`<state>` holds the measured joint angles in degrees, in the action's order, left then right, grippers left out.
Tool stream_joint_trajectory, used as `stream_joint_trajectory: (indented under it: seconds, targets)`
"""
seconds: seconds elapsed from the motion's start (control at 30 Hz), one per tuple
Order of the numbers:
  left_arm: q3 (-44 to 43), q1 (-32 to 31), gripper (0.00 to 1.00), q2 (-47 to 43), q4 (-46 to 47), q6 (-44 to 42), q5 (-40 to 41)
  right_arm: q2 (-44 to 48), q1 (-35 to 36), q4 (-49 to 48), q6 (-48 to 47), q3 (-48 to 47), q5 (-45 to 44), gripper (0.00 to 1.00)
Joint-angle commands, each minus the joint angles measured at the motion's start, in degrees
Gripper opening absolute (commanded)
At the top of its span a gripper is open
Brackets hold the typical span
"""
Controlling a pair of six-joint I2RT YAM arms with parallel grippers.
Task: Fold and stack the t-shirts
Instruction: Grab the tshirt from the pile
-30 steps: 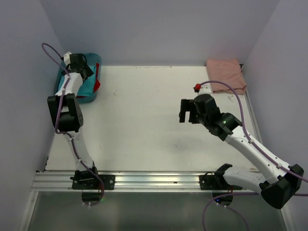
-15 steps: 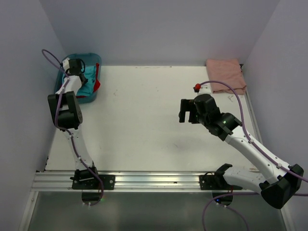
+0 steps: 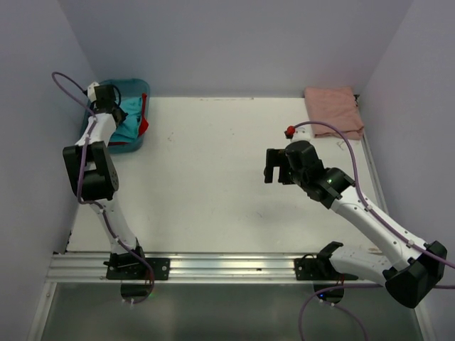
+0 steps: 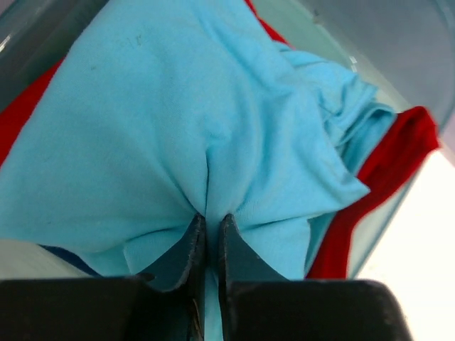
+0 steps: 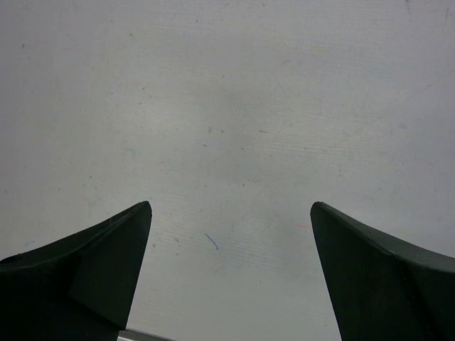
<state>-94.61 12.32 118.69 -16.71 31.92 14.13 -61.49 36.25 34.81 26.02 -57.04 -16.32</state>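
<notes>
In the left wrist view, the left gripper [image 4: 210, 220] has its jaws pinched shut on a thin fold of the turquoise shirt [image 4: 178, 106]. The red shirt [image 4: 398, 149] is bunched beneath it toward three o'clock. A pinch this small could slip during lifting, or the red shirt might drag along and catch on the tub [image 4: 398, 42].

In the right wrist view, the right gripper [image 5: 231, 206] is spread wide and holds nothing above the lightly scuffed white table [image 5: 227, 85].

From above, the tub sits at ten o'clock on the table. A folded pink shirt [image 3: 333, 108] lies at two o'clock, well apart from it. Plain grey walls enclose three sides.
</notes>
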Motion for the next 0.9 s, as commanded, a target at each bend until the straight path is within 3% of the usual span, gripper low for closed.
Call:
stream_joint_trajectory:
  seconds: [0.0,0.27,0.43,0.63,0.8,0.87]
  targets:
    - [0.48,-0.10,0.04,-6.98,1.59,1.83,-2.35,-0.29,-0.21,-2.73,0.26,0.26,1.02,0.99]
    - [0.21,-2.03,0.00,-16.45,1.59,1.83,-11.84,-0.38,-0.13,-3.96,0.17,0.87,0.06,0.99]
    - [0.21,-6.95,0.00,-24.64,0.19,1.91,-17.62,-0.38,-0.21,-4.48,1.13,1.23,-2.22,0.99]
    - [6.71,-8.45,0.00,-35.45,2.64,10.69,-36.15,-0.47,-0.21,-6.32,3.86,2.36,-7.76,0.99]
    - [8.47,-10.73,0.00,-42.13,4.75,17.89,-44.70,-1.26,-0.13,-7.03,5.44,3.51,-10.75,0.99]
    - [11.18,-11.17,0.00,-44.94,10.01,21.85,-49.44,-1.35,-0.13,-6.95,5.97,3.95,-12.77,0.99]
